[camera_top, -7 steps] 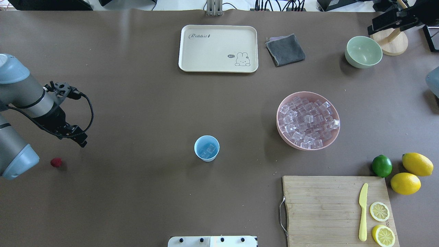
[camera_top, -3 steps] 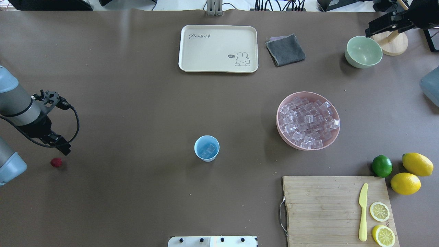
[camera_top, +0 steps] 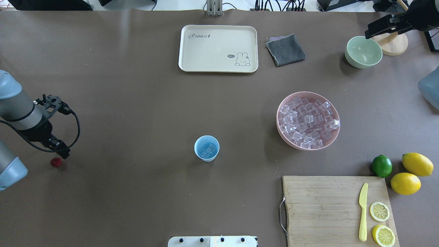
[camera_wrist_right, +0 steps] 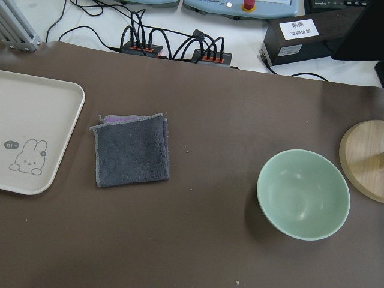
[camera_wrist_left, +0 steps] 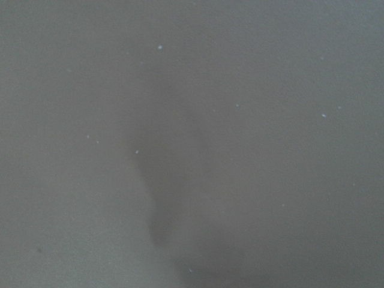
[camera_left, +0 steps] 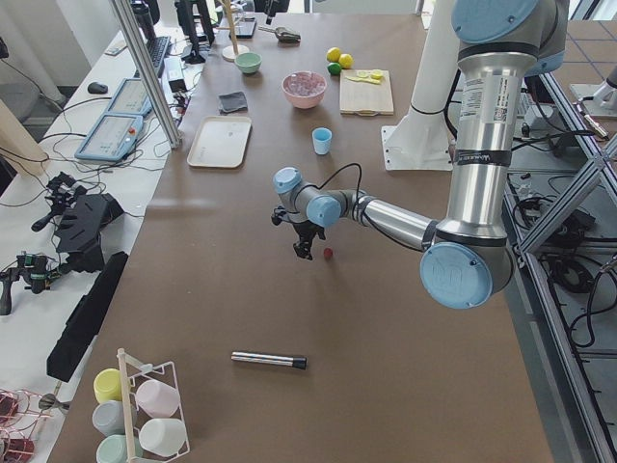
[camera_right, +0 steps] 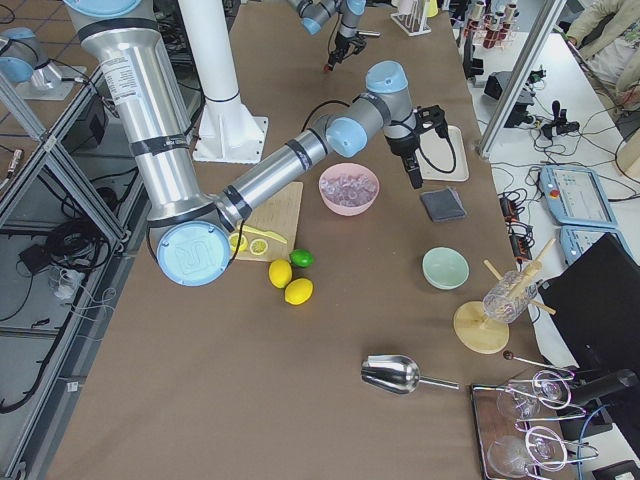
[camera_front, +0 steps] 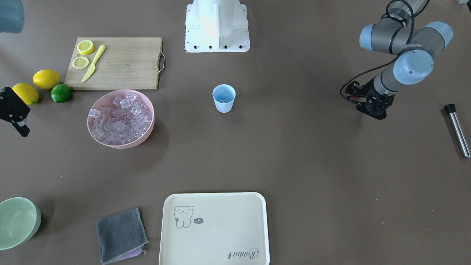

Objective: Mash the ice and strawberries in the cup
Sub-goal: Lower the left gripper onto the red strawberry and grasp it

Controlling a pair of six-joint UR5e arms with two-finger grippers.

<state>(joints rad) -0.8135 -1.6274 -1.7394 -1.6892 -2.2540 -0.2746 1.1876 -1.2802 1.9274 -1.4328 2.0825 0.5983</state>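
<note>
Step in hand: judged as picking up the strawberry (camera_top: 56, 162) with the left arm; nothing is grasped yet.
Strawberry: lies on the bare table mat, just beside the left gripper (camera_top: 64, 155) at about its 7 o'clock in the overhead view. I cannot tell whether they touch.
Left gripper: low over the mat, fingers pointing down. How wide the fingers are set cannot be told, and the wrist view shows only blurred mat and a shadow.
Cup (camera_top: 206, 148): upright at 3 o'clock from the berry and well apart, with a few pieces of ice (camera_top: 208, 150) already inside.
Right gripper (camera_top: 377, 26): high near the pale green bowl (camera_top: 363, 52), far from the work; its spread cannot be told.
Approach: shift toward 7 o'clock until the berry sits between the fingers, then descend straight down. The tips look offset, not centred.
Grip: the berry is round and soft — close gently, low on its body.
Risk: a finger landing on top may roll it away or squash it.
Tool: a metal rod with a black end (camera_front: 457, 129) lies further out on the left side, probably the masher.
</note>
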